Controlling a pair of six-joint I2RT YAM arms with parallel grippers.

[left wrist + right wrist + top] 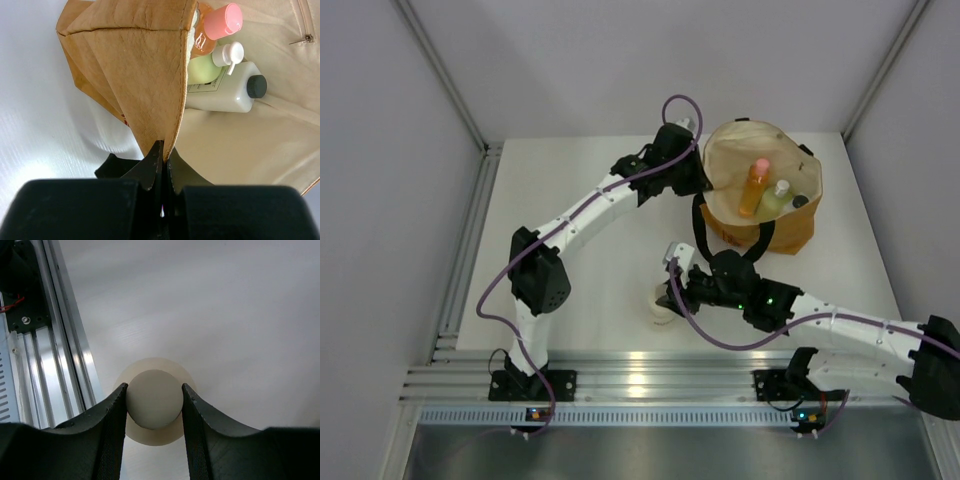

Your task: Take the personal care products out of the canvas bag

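White tabletop spreads under both arms, bounded along its near edge by an aluminium rail. Toward the far right stands the canvas bag, tan-mustard outside and cream inside, its mouth gaping upward and a black loop handle hanging down its near side.

At the bag's left rim is the left gripper. Its wrist view shows the black jaws pressed nearly together on the folded tan edge of the canvas, with only a sliver of a gap between them.

Three products lie inside the bag against the cream lining (all on their sides, caps pointing roughly the same way). The largest is the whitish squarish bottle with a black cap. Just beside it and touching lies the pale yellow-green bottle with a white cap, and beyond that the orange bottle with a pink cap.

Well apart from the bag, near the rail, is the right gripper. Its fingers stand narrowly apart and clamp the cream round jar from both sides, each pad touching the jar's rounded top. The jar sits upright at table level, outside the bag — whether it rests on the surface or hangs just above it, I cannot tell.
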